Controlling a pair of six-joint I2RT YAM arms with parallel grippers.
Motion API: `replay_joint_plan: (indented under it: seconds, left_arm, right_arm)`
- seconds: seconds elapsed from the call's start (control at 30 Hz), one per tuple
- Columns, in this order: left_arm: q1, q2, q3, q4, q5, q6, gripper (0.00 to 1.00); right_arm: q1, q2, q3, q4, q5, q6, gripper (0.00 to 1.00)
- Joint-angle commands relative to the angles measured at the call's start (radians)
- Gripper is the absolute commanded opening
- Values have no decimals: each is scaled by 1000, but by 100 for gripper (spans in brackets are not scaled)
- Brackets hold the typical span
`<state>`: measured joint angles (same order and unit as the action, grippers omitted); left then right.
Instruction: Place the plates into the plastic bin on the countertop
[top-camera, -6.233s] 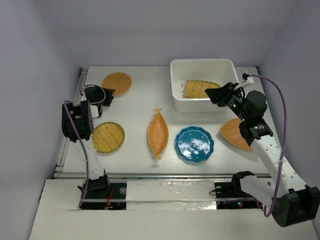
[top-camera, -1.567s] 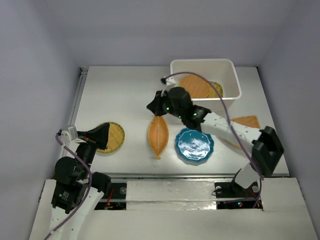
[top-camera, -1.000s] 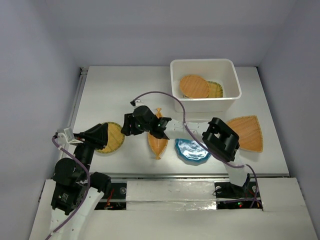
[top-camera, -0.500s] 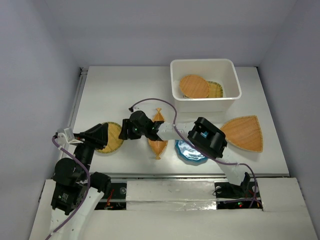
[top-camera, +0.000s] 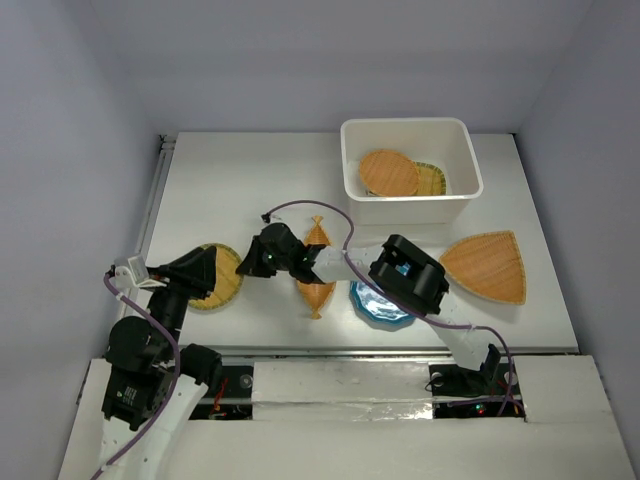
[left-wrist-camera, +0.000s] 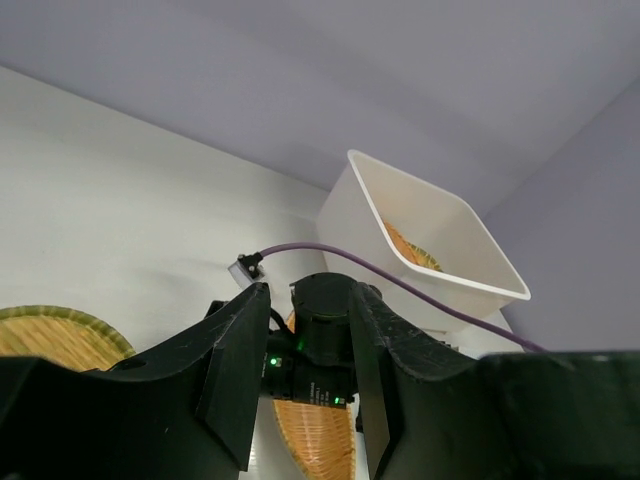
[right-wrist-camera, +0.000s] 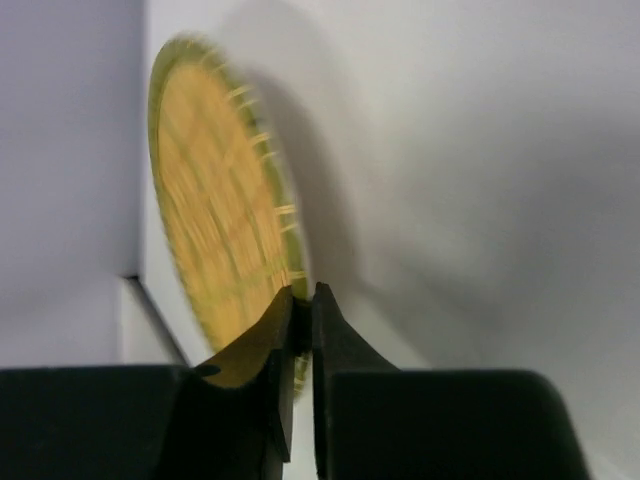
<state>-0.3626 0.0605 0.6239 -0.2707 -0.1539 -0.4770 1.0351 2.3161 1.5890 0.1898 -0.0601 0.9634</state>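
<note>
At the yellow plate's rim

Stretched out, the right claw (right-wrist-camera: 303, 290) has its jaws drawn nearly together, with only a dark slit between them. The yellow round plate's rim lies between the tips, but blur hides whether it is nipped. This plate sits on the countertop (top-camera: 240, 195), well apart from the plastic bin (top-camera: 412, 211), off its near-left corner. The left claw (left-wrist-camera: 308, 295) is partly open over the plate's side farthest from the bin. Over the last few seconds, the right claw has slid farther from the bin, past the leaf-shaped plate (top-camera: 316, 295).
</note>
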Motion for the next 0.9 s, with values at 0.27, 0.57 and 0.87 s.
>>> replay_joint_plan:
  seconds: [0.27,0.57,0.87]
  left_arm:
    - [2,-25,20,37,7,0,35]
    - [2,-33,17,44,16,2,37]
    - [2,-39,16,45,22,2,40]
  right_arm:
    - [3,-264,-139,209,150,-66,0]
    - [-264,-736,-366,211,244,-207,0]
    - [-615,-1006,-497,11,322,-302,0]
